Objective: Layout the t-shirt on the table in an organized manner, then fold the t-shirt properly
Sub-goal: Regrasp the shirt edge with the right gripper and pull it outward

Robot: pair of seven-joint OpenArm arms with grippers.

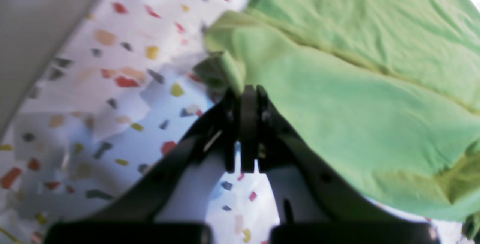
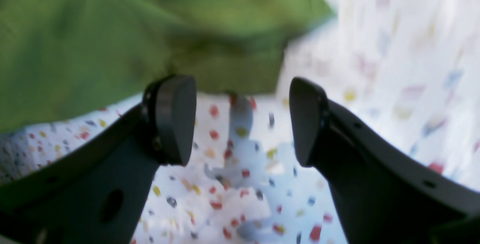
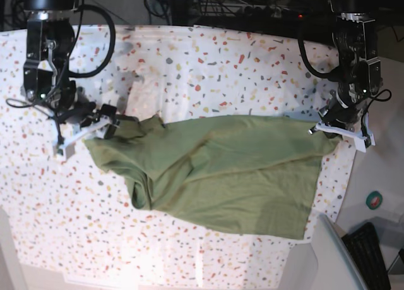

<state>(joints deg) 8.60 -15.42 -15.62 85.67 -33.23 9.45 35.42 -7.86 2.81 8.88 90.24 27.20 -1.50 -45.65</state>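
You're mid-layout: the t-shirt point(image 3: 221, 176) lies rumpled across the middle of the table point(image 3: 189, 62); your left gripper point(image 1: 248, 98) is clamped on its edge, the right gripper point(image 2: 242, 120) gapes empty beside it; regrip there, then stretch it flat

1. The t-shirt point(image 3: 227, 173) lies spread, creased, across the worktop point(image 3: 221, 69).
2. The right gripper point(image 3: 108, 124) sits at its one end.
3. The left gripper point(image 3: 333, 129) meets the opposite end.
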